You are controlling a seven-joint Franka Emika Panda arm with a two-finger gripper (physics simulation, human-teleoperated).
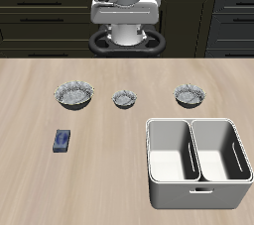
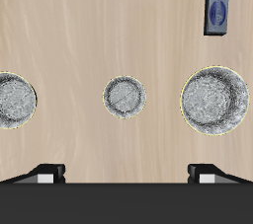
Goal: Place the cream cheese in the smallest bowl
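Note:
The cream cheese (image 1: 62, 141) is a small flat dark blue box lying on the wooden table toward its left side; it also shows in the wrist view (image 2: 217, 13). The smallest bowl (image 1: 124, 98) is grey-white and speckled and stands in the middle of a row of three bowls; the wrist view shows it too (image 2: 125, 96). My gripper (image 1: 125, 21) hangs high above the back of the table, far from both. In the wrist view the gripper (image 2: 126, 174) has its jaws wide apart and empty.
A wider speckled bowl (image 1: 73, 93) stands at one end of the row, just behind the cream cheese, and a mid-sized one (image 1: 189, 94) at the other end. A white double bin (image 1: 196, 162) stands near the front edge, in front of the mid-sized bowl.

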